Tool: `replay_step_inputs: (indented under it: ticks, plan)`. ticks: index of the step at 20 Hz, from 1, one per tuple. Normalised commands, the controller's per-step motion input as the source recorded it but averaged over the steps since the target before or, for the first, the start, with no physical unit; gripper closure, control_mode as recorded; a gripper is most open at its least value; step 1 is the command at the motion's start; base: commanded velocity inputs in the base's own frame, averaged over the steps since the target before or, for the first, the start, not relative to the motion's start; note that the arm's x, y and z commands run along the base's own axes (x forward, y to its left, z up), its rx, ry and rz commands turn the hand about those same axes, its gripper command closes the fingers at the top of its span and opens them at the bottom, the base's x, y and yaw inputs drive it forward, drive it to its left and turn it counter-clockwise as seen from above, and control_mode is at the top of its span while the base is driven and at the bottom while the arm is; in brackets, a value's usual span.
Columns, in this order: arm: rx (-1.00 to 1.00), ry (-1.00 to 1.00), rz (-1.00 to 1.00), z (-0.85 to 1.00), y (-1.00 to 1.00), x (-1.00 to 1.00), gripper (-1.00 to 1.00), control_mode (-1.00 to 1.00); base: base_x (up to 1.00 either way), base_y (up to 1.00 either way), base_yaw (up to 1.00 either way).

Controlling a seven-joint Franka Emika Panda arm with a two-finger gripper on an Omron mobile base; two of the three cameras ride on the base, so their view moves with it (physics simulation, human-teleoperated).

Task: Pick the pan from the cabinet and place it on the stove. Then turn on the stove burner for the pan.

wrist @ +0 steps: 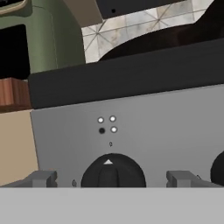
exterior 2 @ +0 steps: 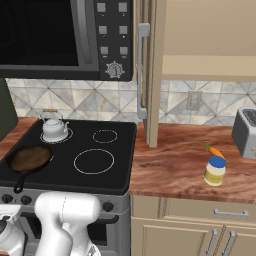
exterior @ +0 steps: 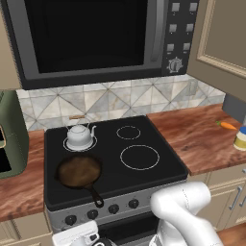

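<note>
pan (exterior: 78, 171) x1 on stove (exterior: 158, 175) | kettle (exterior: 79, 136) x1 | pincer (wrist: 113, 178) spread wide, empty, straddling one knob (wrist: 113, 172)

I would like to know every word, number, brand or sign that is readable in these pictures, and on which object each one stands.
No words, numbers or brands can be read.
Four-dot burner sign, one dot dark, three light: on the stove front, above the knob.
Small white triangle pointer: on that knob.
Microwave buttons: blank grey squares; the dial's tick marks are too small to read.
Jar: no readable label.
</note>
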Motion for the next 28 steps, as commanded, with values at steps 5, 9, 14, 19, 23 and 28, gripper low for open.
replay_step_inputs:
  ticks: [5, 9, 14, 19, 23, 28]
  plan:
    - [0.05, 0.0, 0.0, -0.17, 0.0, 0.01, -1.0, -1.0, 0.0, 0.0, 0.0]
    - [0.06, 0.0, 0.0, -0.15, 0.0, 0.01, -1.0, -1.0, 0.0, 0.0, 0.0]
    - [0.06, 0.0, 0.0, -0.1, 0.0, 0.01, -1.0, -1.0, 0.0, 0.0, 0.0]
    - [0.06, 0.0, 0.0, -0.01, 0.0, 0.05, -1.0, -1.0, 0.0, 0.0, 0.0]
    - [0.05, 0.0, 0.0, 0.0, 0.0, 0.14, -1.0, -1.0, 0.0, 0.0, 0.0]
    - [0.04, 0.0, 0.0, -0.07, 0.0, 0.11, -1.0, -1.0, 0.0, 0.0, 0.0]
